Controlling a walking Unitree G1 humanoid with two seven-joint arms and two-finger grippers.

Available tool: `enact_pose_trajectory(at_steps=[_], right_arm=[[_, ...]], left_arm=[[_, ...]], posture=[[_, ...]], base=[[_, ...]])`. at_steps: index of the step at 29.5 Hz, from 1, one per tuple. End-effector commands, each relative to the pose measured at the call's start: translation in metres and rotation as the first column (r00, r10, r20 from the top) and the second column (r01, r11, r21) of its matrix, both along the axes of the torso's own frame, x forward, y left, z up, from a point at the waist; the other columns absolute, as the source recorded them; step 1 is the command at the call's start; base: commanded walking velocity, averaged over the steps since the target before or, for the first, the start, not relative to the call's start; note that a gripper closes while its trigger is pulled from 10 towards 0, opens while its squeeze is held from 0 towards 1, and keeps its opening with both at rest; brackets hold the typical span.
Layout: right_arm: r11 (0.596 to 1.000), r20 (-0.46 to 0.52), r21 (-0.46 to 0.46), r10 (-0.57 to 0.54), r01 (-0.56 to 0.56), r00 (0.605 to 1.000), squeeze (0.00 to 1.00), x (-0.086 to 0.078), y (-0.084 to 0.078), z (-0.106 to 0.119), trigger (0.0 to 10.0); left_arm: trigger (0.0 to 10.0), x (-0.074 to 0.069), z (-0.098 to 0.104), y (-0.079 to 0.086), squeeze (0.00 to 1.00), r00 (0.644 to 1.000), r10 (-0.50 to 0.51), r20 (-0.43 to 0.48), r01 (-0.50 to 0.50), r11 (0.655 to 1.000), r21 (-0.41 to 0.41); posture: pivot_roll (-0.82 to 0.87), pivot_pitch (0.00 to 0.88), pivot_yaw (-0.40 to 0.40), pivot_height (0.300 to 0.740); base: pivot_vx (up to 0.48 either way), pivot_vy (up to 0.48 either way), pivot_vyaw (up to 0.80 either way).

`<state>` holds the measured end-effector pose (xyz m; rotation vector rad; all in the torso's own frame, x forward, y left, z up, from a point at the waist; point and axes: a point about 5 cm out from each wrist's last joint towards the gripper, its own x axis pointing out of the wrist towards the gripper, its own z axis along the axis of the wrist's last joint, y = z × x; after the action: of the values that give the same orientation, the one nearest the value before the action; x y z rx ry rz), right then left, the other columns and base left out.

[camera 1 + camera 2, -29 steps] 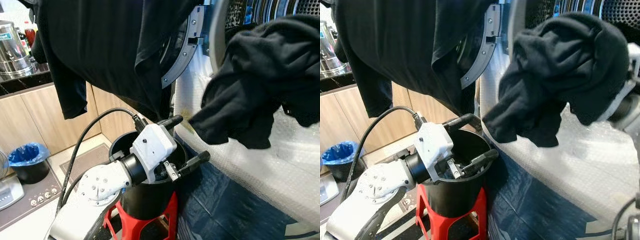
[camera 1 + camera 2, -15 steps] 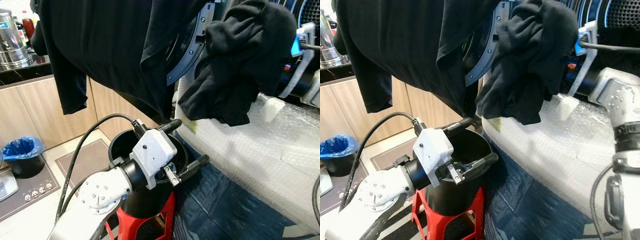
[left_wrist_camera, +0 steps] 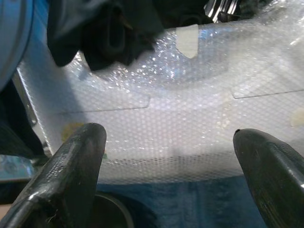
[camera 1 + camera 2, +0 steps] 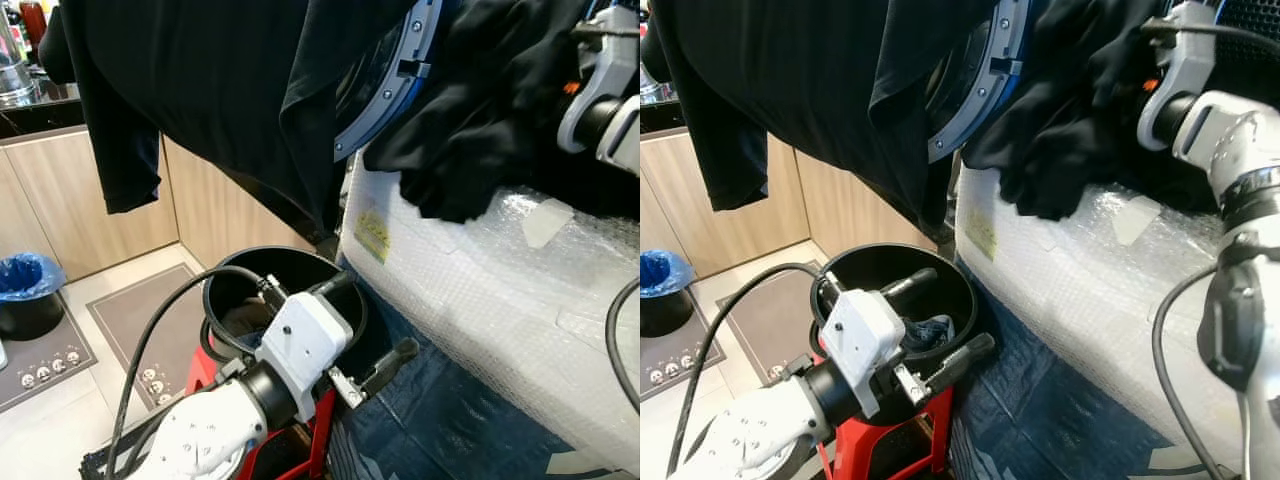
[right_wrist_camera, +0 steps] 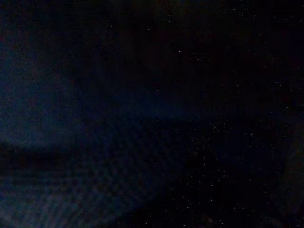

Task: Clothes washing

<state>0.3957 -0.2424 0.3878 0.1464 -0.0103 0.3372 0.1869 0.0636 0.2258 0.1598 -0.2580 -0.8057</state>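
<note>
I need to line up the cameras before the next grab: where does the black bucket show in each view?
Left eye view: black bucket, low centre, behind the left gripper.
Right eye view: low, left of centre, on the red stool.
Left wrist view: a dark rim at the bottom edge.
Right wrist view: too dark to tell.
Shared landmark: the bubble-wrapped washer front.

1. No text, brand or number can be read anywhere.
2. A yellow label (image 4: 371,234) sits under the bubble wrap (image 4: 480,290) on the washing machine front; its print is too blurred to read.
</note>
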Motion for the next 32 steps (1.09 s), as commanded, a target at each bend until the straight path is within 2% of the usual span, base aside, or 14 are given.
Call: enact_pose_trajectory(at_steps=[1,4,5,6,9,15,18,21,23,25,27,28,31,32], right_arm=[[0.995,0.05,0.014,-0.104,0.103,0.993,0.0,-0.006,-0.017,0.013,10.0],[0.987,0.046,0.042,-0.156,0.154,0.987,0.0,-0.006,-0.022,0.013,10.0],[0.97,0.043,0.08,-0.232,0.228,0.972,0.0,-0.006,-0.028,0.013,10.0],[0.97,0.043,0.08,-0.232,0.228,0.972,0.0,-0.006,-0.028,0.013,10.0],[0.928,0.038,0.13,-0.356,0.349,0.934,0.0,-0.007,-0.037,0.016,10.0],[0.89,0.032,0.156,-0.438,0.429,0.898,0.0,-0.008,-0.042,0.017,10.0],[0.808,0.007,0.2,-0.566,0.554,0.824,0.0,-0.011,-0.053,0.018,10.0],[0.785,0.007,0.213,-0.597,0.582,0.802,0.0,-0.012,-0.055,0.02,10.0],[0.722,0.019,0.225,-0.675,0.654,0.738,0.0,-0.015,-0.06,0.026,10.0],[0.679,0.058,0.232,-0.725,0.697,0.686,0.0,-0.018,-0.061,0.036,10.0],[0.665,0.073,0.228,-0.74,0.711,0.669,0.0,-0.02,-0.061,0.04,10.0],[0.633,0.098,0.21,-0.772,0.745,0.628,0.0,-0.022,-0.06,0.047,10.0],[0.625,0.112,0.197,-0.78,0.756,0.616,0.0,-0.022,-0.058,0.05,10.0],[0.627,0.121,0.136,-0.779,0.767,0.616,0.0,-0.019,-0.053,0.048,10.0]], left_arm=[[10.0,-0.006,0.002,-0.001,0.0,1.0,-0.009,0.003,0.009,1.0,-0.005],[10.0,-0.006,0.002,-0.001,0.0,1.0,-0.005,-0.002,0.005,1.0,-0.008],[10.0,-0.006,0.003,-0.001,0.0,1.0,-0.002,-0.004,0.002,1.0,-0.009],[10.0,-0.006,0.003,-0.001,0.0,1.0,-0.002,-0.004,0.002,1.0,-0.009],[10.0,-0.008,0.003,-0.001,0.0,1.0,0.008,-0.013,-0.008,1.0,-0.008],[10.0,-0.01,0.003,0.0,0.0,1.0,0.015,-0.027,-0.015,1.0,-0.01],[10.0,-0.013,0.003,-0.001,0.0,0.999,0.019,-0.037,-0.02,1.0,-0.017],[10.0,-0.013,0.003,-0.002,0.0,0.999,0.02,-0.04,-0.021,1.0,-0.019],[10.0,-0.015,0.003,-0.002,0.0,0.998,0.025,-0.053,-0.026,0.999,-0.026],[10.0,-0.017,0.002,-0.002,0.0,0.997,0.031,-0.066,-0.032,0.999,-0.027],[10.0,-0.017,0.002,-0.002,0.0,0.997,0.033,-0.069,-0.035,0.999,-0.027],[10.0,-0.019,0.002,-0.002,0.0,0.996,0.037,-0.078,-0.04,0.999,-0.03],[10.0,-0.02,0.003,-0.003,0.0,0.996,0.039,-0.082,-0.042,0.999,-0.033],[10.0,-0.02,0.003,-0.003,0.0,0.996,0.042,-0.085,-0.045,0.998,-0.034]], posture=[[0.07,0.012,-0.195,0.74],[0.07,0.012,-0.195,0.74],[0.07,0.016,-0.193,0.74],[0.07,0.016,-0.193,0.74],[0.08,0.031,-0.19,0.74],[0.08,0.048,-0.192,0.74],[0.08,0.071,-0.195,0.74],[0.08,0.071,-0.195,0.74],[0.08,0.089,-0.198,0.74],[0.09,0.106,-0.201,0.74],[0.09,0.111,-0.203,0.74],[0.09,0.119,-0.204,0.74],[0.09,0.126,-0.208,0.74],[0.09,0.131,-0.212,0.74]], base=[[0.0,0.0,0.0],[0.0,0.0,0.0],[0.0,0.0,0.0],[0.0,0.0,0.0],[0.0,0.0,0.0],[0.0,0.0,0.0],[0.0,0.0,0.0],[0.0,0.0,0.0],[0.0,0.0,0.0],[0.0,0.0,0.0],[0.0,0.0,0.0],[0.0,0.0,0.0],[0.0,0.0,0.0],[0.0,0.0,0.0]])
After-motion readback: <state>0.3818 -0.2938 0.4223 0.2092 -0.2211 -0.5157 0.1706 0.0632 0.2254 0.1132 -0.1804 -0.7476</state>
